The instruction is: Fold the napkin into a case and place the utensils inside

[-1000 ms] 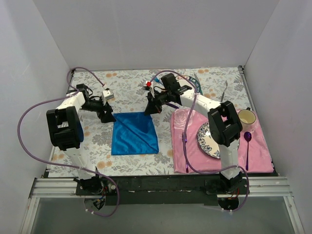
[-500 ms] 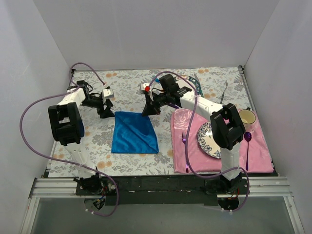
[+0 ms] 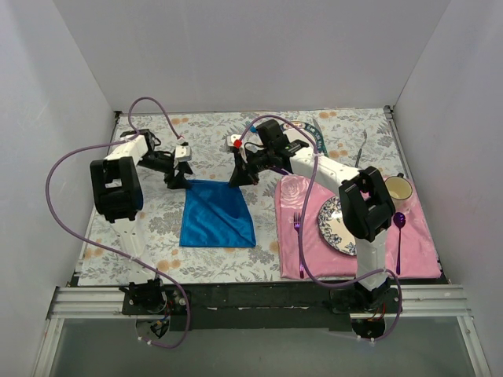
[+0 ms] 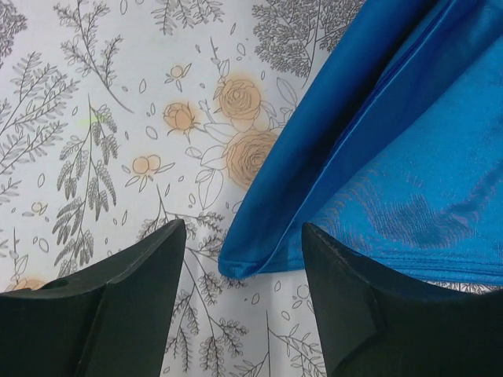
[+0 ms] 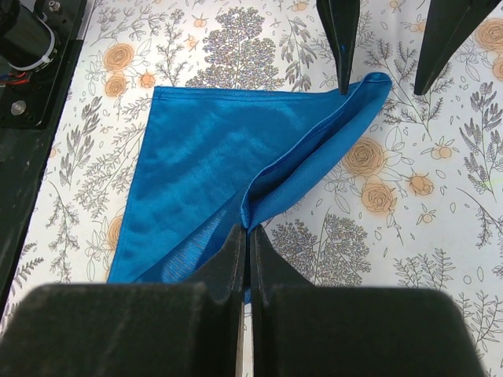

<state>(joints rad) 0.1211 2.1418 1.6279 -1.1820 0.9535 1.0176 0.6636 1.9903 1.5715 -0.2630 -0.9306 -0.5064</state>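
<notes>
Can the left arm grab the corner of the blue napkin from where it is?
Probably yes. The left end effector is open at the napkin, with the cloth's corner lying between its fingers and only bare tablecloth beside it. Nothing looks in the way.

The napkin is soft blue cloth with a satin sheen. The table cover looks smooth, matt and flower-printed. The fingers are matt black plastic.
</notes>
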